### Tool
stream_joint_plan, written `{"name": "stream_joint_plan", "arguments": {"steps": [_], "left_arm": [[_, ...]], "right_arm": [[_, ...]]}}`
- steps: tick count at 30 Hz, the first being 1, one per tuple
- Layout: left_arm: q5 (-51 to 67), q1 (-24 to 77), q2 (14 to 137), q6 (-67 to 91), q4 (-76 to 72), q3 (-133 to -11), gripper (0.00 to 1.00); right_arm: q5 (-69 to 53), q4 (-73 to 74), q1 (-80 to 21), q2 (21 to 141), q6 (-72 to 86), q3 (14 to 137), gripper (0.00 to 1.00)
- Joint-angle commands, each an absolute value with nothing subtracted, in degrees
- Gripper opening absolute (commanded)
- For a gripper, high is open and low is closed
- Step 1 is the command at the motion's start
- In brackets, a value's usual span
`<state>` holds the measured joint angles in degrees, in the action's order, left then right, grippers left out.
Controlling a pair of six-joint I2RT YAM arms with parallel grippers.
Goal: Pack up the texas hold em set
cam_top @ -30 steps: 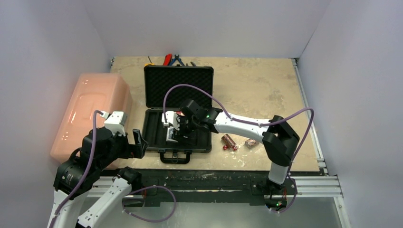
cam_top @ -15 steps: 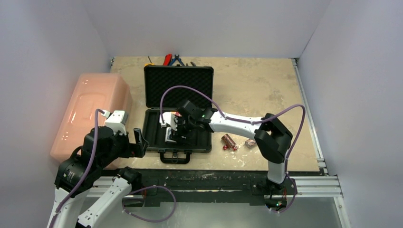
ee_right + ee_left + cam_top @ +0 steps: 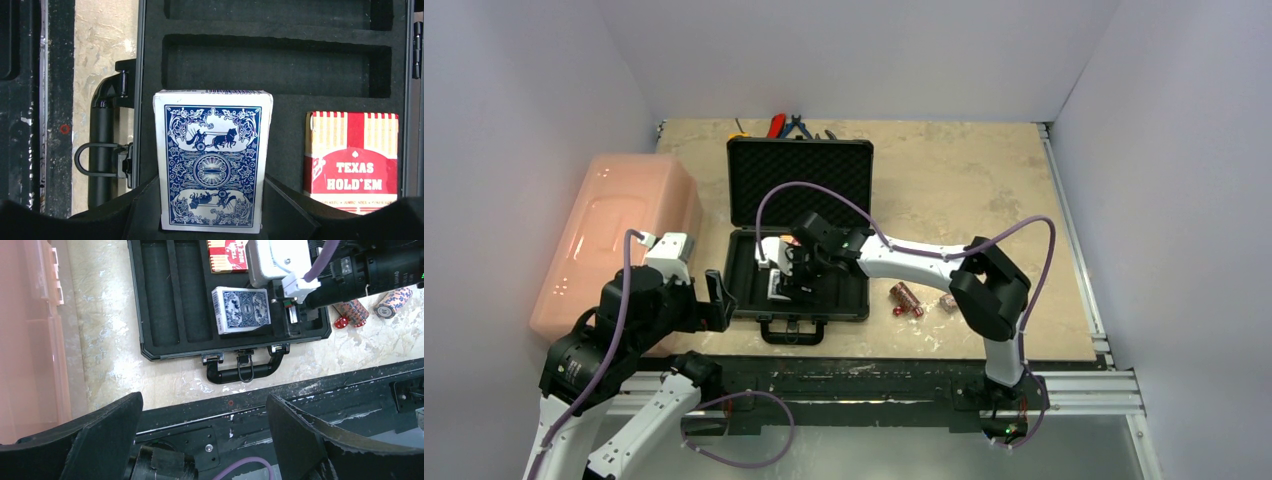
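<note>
The right gripper [image 3: 782, 274] pinches the blue patterned card deck [image 3: 212, 160] by its sides over the foam base of the black briefcase-like case [image 3: 160, 300], close to the handle-side rim. The red Texas Hold'em card deck [image 3: 351, 165] lies just beside it. The left gripper [image 3: 204, 402] hangs spread wide off the case's near-left corner, beside the pink translucent plastic bin [image 3: 619, 235]. Two reddish chip rolls [image 3: 906, 296] lie on the table [image 3: 984, 190] right of the case. Against a second ago, the right arm has carried the deck slightly leftward.

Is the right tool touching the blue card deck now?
Touching. The right wrist view shows the blue card deck clamped between both fingers of the right tool, with no gap at either side.
</note>
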<state>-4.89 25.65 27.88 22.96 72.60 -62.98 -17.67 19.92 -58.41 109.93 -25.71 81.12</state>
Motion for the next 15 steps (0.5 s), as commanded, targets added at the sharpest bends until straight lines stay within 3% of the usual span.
{"name": "stream_joint_plan", "arguments": {"steps": [1,15], "left_arm": [[-5.01,25.75,27.55,22.88,72.51,-62.93,0.93],[-5.23,25.75,26.14,23.46,73.08,-62.97,0.93]], "right_arm": [[-17.27,18.39,-58.97,110.92,-25.22,84.44,0.0],[-10.89,24.86,-59.06,109.89,-24.91,84.89,0.0]]}}
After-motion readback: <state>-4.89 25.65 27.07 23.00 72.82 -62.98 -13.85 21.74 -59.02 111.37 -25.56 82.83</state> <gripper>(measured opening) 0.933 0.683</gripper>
